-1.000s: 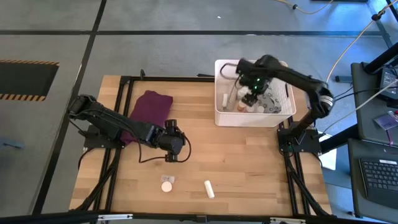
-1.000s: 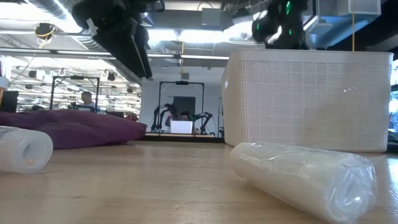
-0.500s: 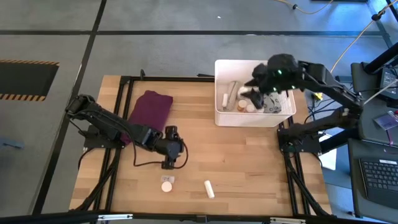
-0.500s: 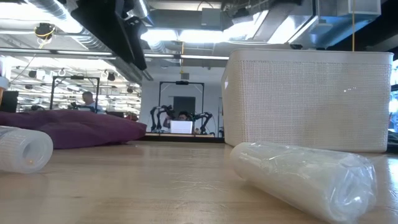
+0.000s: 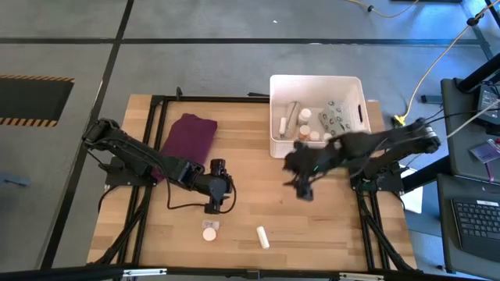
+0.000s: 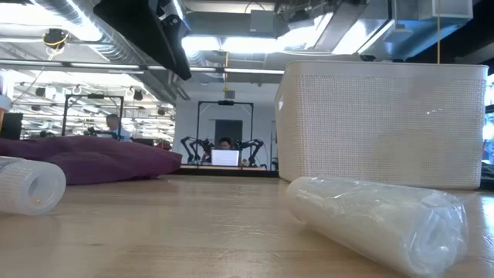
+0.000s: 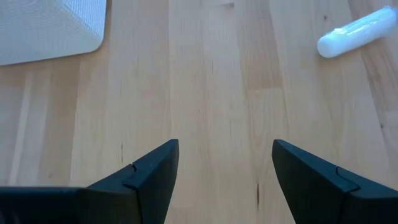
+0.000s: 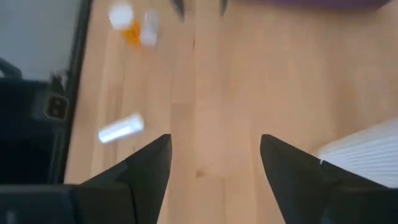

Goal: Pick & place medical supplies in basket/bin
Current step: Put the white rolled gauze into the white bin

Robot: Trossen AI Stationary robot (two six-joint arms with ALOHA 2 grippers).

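Observation:
The white bin [image 5: 319,117] stands at the far right of the table with several small supplies inside it. A white tube [image 5: 262,236] and a small white bottle [image 5: 209,232] lie on the wood near the front edge. My left gripper [image 5: 212,204] hangs open just beyond the bottle, touching nothing. In its wrist view [image 7: 225,155] only bare wood lies between the fingers, with the tube [image 7: 357,32] farther off. My right gripper [image 5: 301,187] is open and empty over the table's middle, in front of the bin. Its wrist view [image 8: 214,149] shows the tube [image 8: 121,129] and the bottle [image 8: 134,25] ahead.
A purple folded cloth [image 5: 187,136] lies at the far left of the table. Bare wood lies between the two grippers. In the low view the tube [image 6: 378,216] lies in front of the bin [image 6: 382,123], and the bottle [image 6: 31,185] is at the left.
My right gripper has swung out from above the bin toward the near edge and the table's middle, rolling as it went, open throughout. My left gripper has turned a little toward the near edge. The tube and the bottle have not moved.

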